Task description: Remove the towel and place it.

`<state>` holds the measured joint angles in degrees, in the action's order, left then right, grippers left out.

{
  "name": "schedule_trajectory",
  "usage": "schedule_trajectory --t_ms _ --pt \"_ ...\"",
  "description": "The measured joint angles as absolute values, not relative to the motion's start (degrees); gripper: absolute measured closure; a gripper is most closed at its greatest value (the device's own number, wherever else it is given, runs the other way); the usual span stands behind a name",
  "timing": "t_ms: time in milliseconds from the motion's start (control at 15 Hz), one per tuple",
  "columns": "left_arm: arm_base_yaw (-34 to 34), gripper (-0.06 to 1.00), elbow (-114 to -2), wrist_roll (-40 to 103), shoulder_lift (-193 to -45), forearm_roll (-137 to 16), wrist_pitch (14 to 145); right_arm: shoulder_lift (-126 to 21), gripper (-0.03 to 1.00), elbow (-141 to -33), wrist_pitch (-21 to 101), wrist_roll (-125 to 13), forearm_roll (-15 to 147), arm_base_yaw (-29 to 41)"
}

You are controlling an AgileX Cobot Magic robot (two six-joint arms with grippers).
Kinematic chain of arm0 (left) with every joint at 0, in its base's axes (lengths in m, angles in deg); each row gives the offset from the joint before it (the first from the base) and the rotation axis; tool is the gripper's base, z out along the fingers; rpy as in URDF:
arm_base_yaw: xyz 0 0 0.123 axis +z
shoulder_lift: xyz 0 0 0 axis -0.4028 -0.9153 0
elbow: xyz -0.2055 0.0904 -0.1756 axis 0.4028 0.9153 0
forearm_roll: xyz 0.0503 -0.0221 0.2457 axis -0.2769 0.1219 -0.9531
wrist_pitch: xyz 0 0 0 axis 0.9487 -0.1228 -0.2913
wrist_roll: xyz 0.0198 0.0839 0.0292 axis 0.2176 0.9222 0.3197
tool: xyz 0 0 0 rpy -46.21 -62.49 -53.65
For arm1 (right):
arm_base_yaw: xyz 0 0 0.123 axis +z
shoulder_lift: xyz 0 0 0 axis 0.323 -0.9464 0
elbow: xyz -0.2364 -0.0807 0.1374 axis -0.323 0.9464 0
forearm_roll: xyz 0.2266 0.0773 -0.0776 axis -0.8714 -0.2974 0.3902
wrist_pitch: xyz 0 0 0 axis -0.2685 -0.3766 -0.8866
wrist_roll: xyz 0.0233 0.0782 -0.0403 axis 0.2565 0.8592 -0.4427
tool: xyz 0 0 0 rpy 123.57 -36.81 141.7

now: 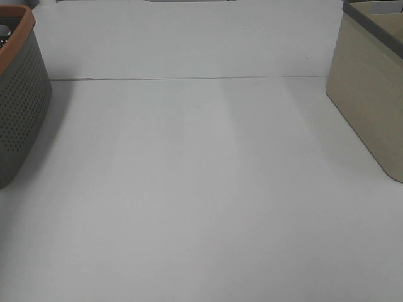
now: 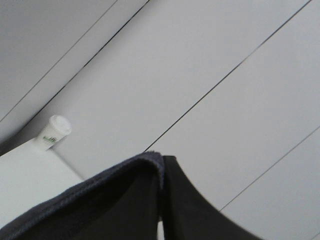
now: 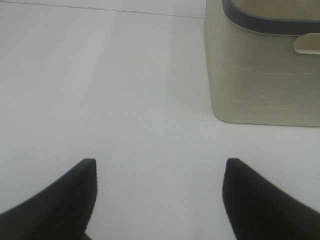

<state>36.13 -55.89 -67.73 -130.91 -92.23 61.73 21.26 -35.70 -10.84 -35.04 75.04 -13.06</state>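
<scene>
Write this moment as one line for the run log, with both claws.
left claw: shut on towel | right claw: open, empty, over table near beige bin | towel: not placed yet

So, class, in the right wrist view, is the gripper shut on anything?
No: the right gripper stands open, its dark fingers wide apart with only white table between them.

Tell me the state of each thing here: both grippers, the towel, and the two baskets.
Left gripper: shut on the towel.
Towel: pinched at its hemmed edge.
Right gripper: open, holding nothing.
Gray basket: upright, uncovered.
Beige bin: upright, uncovered.
</scene>
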Motion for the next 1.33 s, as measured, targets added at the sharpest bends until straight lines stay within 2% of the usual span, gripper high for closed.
schedule_trajectory --t_ms 467,600,1067,1333 --pt "27.6 0.94 -74.6 -67.7 -130.3 -99.8 64.1 21.3 0.27 -35.7 -10.8 -35.0 75.0 -13.1" --pt "22.2 0.94 -84.1 -67.7 -133.0 -102.9 68.3 21.3 0.27 -35.7 -10.8 -35.0 75.0 -13.1" --pt "7.3 0.94 -88.4 -61.9 -140.4 -109.4 80.5 21.3 0.27 -35.7 -10.8 -35.0 75.0 -13.1" --pt "-2.8 0.94 -88.4 -51.5 -144.7 -110.2 94.7 21.3 0.27 -35.7 -10.8 -34.8 74.4 -13.1"
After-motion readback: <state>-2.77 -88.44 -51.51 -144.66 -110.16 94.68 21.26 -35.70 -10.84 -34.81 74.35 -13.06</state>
